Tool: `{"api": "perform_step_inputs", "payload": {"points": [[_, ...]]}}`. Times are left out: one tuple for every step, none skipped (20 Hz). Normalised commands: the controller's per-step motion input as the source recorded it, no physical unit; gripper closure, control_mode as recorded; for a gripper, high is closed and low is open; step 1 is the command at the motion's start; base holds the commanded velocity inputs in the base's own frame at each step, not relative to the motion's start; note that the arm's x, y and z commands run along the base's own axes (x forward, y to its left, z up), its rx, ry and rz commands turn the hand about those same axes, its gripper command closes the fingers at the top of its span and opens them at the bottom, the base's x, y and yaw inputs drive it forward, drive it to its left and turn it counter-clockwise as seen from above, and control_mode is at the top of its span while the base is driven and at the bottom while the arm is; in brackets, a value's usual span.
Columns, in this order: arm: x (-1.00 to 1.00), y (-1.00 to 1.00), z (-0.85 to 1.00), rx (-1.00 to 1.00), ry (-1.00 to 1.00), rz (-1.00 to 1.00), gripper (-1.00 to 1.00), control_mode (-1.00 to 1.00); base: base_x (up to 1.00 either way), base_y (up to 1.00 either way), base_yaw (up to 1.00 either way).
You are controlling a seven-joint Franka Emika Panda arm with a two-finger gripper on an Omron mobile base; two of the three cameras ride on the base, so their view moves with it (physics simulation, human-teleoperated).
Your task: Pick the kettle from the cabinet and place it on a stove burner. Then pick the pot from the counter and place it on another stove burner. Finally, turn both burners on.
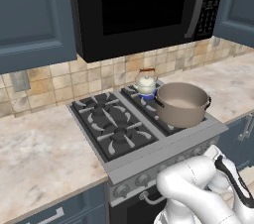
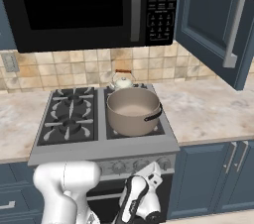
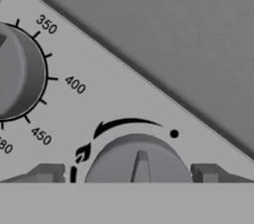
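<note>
Knob on the stove's silver panel sits squarely between the gripper fingertips, the jaws spread wide to either side of it without touching. A similar-sized dial marked with temperatures lies beside it. Up on the stove, the pot covers the right front burner, the kettle just behind it, the tabletop on either side.
</note>
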Motion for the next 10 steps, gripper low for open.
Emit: {"api": "perform_step_inputs", "payload": {"points": [[-0.42,-0.14,0.0,0.0,-0.02,0.0,-1.0,-1.0,0.0,0.0,0.0],[-0.41,-0.15,0.0,0.0,-0.02,0.0,-1.0,-1.0,0.0,0.0,0.0],[-0.41,-0.17,0.0,0.0,-0.03,0.0,-1.0,-1.0,0.0,0.0,0.0],[-0.42,-0.18,0.0,0.0,-0.04,0.0,-1.0,-1.0,0.0,0.0,0.0],[-0.42,-0.17,0.0,0.0,-0.04,0.0,-1.0,-1.0,0.0,0.0,0.0],[-0.47,-0.18,0.0,0.0,-0.05,0.0,-1.0,-1.0,0.0,0.0,0.0],[-0.47,-0.18,0.0,0.0,-0.06,0.0,-1.0,-1.0,0.0,0.0,0.0],[-0.5,-0.19,0.0,0.0,-0.07,0.0,-1.0,-1.0,0.0,0.0,0.0],[-0.5,-0.2,0.0,0.0,-0.08,0.0,-1.0,-1.0,0.0,0.0,0.0],[-0.49,-0.2,0.0,0.0,-0.09,0.0,-1.0,-1.0,0.0,0.0,0.0]]}}
